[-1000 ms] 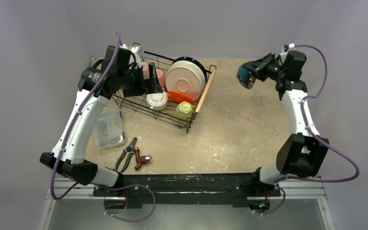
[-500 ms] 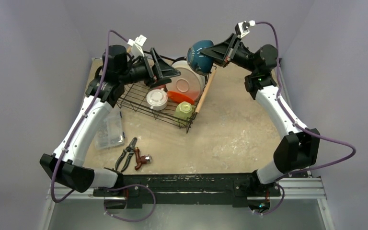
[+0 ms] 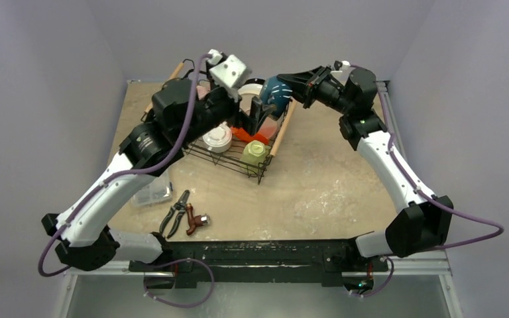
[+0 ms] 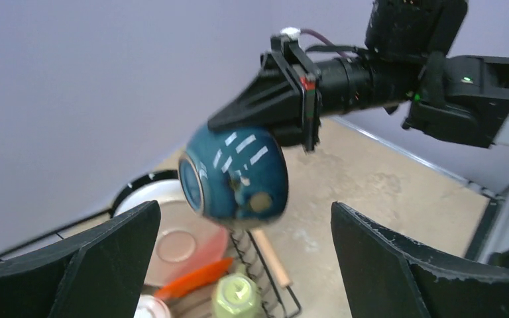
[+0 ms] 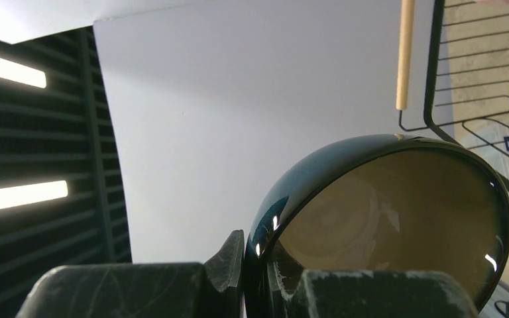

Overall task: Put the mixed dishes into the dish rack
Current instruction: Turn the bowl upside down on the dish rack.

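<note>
Clutter lies left of the rack [image 3: 230,163] and nearer the arm bases: a clear box [image 3: 152,193], half hidden under the left arm, then pliers [image 3: 175,214] and a red-handled tool [image 3: 197,222] side by side, both well apart from the rack's wire wall.

Left gripper [image 3: 249,114] hangs above the middle of the rack with its jaws spread wide and nothing between them. In its wrist view the two dark fingers [image 4: 83,265] frame the bowl held by the right gripper.

Inside the rack, a white mug [image 3: 217,138] sits at the near side, about the middle. A red plate [image 3: 244,134] leans just right of it, showing only as an orange-red sliver from the left wrist. A cream plate [image 4: 172,228] stands on edge behind that, at the rack's far side. A yellow-green mug [image 3: 256,151] stands upside down in the rack's near right corner, just inside the right wooden handle [image 3: 282,129].

Bowl [image 3: 275,93], dark teal outside and duller inside, is in the air over the rack's far right corner, above the handle. It is tipped on its side, clear of the rack and of the plates, and apart from the left fingers.

Right gripper [image 5: 272,273] reaches in from the rack's right side. Its jaws are pinched narrow on the bowl's rim, one finger inside and one outside.
</note>
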